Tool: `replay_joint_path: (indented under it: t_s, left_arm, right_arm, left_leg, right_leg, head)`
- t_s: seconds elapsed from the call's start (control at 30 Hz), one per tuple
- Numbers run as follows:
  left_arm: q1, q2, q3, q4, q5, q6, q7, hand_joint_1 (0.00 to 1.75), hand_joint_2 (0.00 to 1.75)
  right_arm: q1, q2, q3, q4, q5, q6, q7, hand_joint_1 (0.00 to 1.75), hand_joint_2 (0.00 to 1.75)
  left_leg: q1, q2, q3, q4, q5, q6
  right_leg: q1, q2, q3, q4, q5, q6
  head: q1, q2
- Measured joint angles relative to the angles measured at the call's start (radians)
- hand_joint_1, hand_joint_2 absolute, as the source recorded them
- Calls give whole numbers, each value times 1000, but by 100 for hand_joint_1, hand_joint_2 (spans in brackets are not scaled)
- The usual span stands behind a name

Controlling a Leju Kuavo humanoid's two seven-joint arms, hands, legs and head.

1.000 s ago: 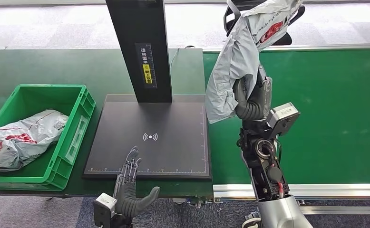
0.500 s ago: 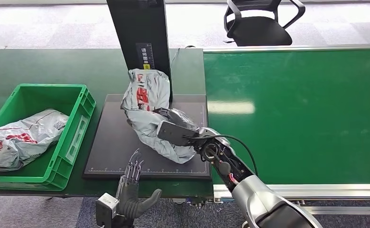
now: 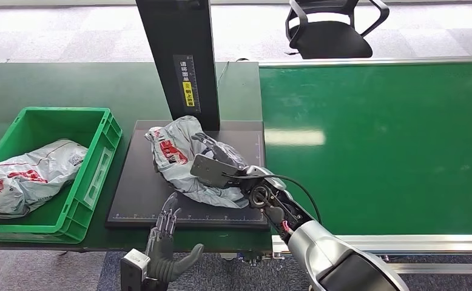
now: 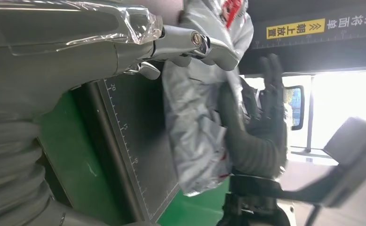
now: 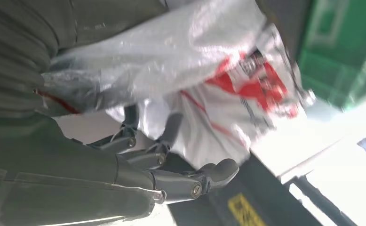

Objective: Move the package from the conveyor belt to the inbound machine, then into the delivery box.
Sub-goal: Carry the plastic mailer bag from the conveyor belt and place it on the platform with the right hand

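Leftmost, a green plastic crate (image 3: 103,142) with ribbed walls is set at the table's (image 3: 70,85) left front corner, and a crumpled grey poly bag (image 3: 30,176) with red print is lying in it. A narrow strip of green table is left between the crate and the scanner plate (image 3: 142,182), a flat matt black square with a ruled front edge. Below that front edge the left hand (image 3: 164,245) is held with fingers spread and nothing in it. On the plate, across its middle and just in front of the black post (image 3: 179,54), the package (image 3: 176,157) is lying: a soft, wrinkled grey bag with red markings. It is gripped from the right side by the right hand (image 3: 218,159), whose fingers (image 5: 171,127) are seen pressed into the film. The plate's left edge is left bare. To the right, the smooth green belt (image 3: 391,145) is edged with metal rails, and a black chair (image 3: 327,30) is seen beyond its far edge.
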Motion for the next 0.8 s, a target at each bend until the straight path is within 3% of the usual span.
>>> replay_joint_path:
  t_s: [0.13,0.27,0.37,0.5,0.7,0.8]
  left_arm:
    - [8,-2,3,-6,-16,43,-5,0,175]
    - [28,-5,4,-31,-68,136,-6,0,175]
    - [38,-5,2,-49,-108,204,0,0,175]
    - [47,-5,0,-83,-157,279,6,0,175]
    - [52,-6,0,-107,-170,297,8,0,175]
    - [55,-7,-3,-126,-226,360,15,0,175]
  right_arm:
    - [22,2,-75,-35,-98,-85,-149,0,175]
    - [143,1,-177,-241,-319,-68,-287,0,175]
    - [286,-2,-221,-471,-440,-31,-299,0,175]
    - [439,-3,-244,-707,-492,-14,-301,0,175]
    - [522,-4,-259,-860,-501,-10,-301,0,175]
    - [542,-4,-269,-894,-519,7,-301,0,175]
  left_leg:
    - [0,0,0,0,0,0]
    - [0,-1,0,0,-1,0]
    - [0,0,0,0,-2,-1]
    - [0,1,0,0,-3,-1]
    - [0,1,0,0,-2,-1]
    - [0,1,1,0,-2,-1]
  right_leg:
    - [0,0,0,0,0,0]
    - [0,0,-1,0,-1,0]
    - [0,0,-1,0,-2,-1]
    - [0,0,-1,0,-2,-1]
    - [0,0,-1,0,-2,-1]
    - [0,0,0,0,-2,-1]
  head:
    - [0,0]
    - [0,0]
    - [0,0]
    - [0,0]
    - [0,0]
    - [0,0]
